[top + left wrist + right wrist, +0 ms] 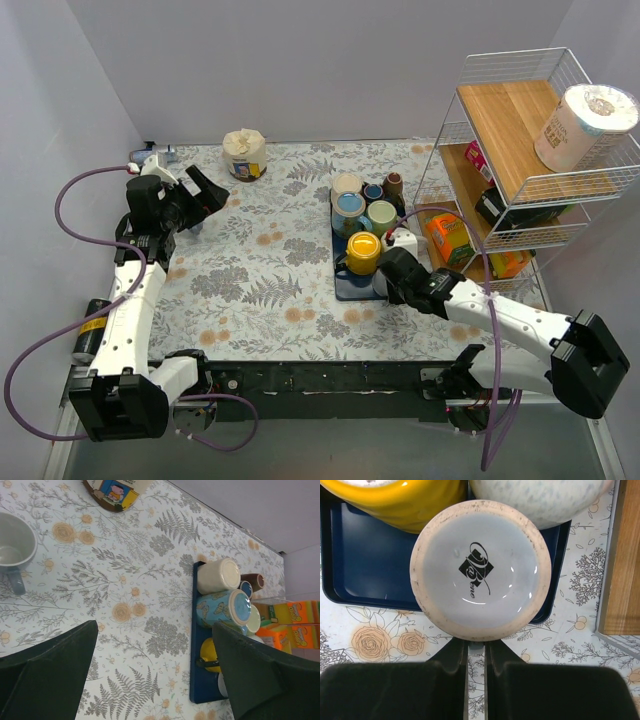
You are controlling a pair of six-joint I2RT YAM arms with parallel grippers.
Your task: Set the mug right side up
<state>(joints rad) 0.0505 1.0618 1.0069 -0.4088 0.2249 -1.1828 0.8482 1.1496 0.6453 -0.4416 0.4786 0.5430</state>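
A table (270,280) under a pale cloth printed with grey ferns and tan flowers fills the middle of the room. Plain grey-lilac walls (300,60) rise behind it and to its left, meeting in a corner past the table's far left end. At the table's right side stands a white wire rack (505,65) with tiered wooden shelves (505,115). The light is soft and even.
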